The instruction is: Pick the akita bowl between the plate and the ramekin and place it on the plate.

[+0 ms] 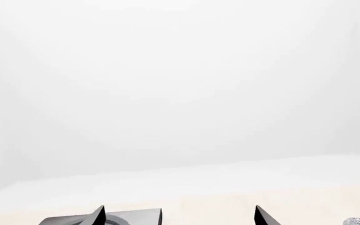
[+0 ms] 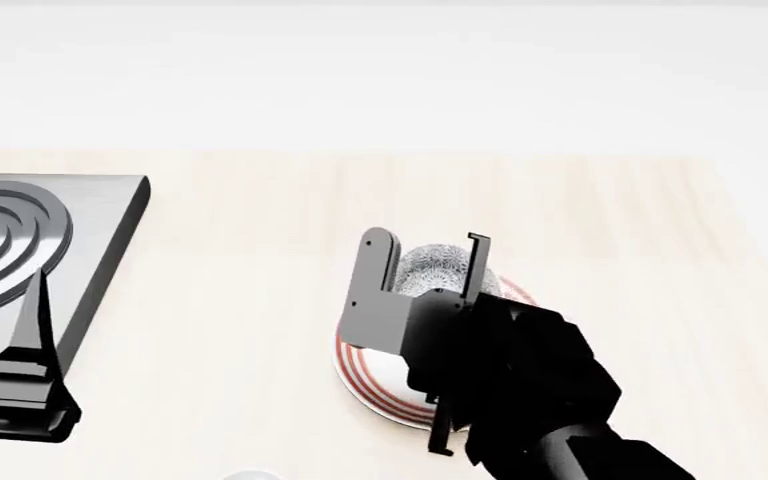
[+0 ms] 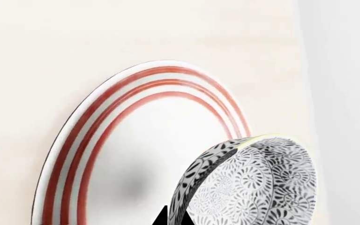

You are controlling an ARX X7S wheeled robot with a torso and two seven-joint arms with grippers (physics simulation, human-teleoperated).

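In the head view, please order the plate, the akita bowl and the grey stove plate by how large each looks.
1. The grey stove plate, though the picture's edge cuts it.
2. The plate, mostly hidden under the right arm.
3. The akita bowl, between the right gripper fingers; it sits nearer the camera, yet looks smallest.

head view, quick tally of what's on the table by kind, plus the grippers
akita bowl: 1
plate: 1
stove burner block: 1
grippers: 2, right gripper and left gripper
total: 5
A small white object at the bottom edge is too cropped to name, so it is not counted.
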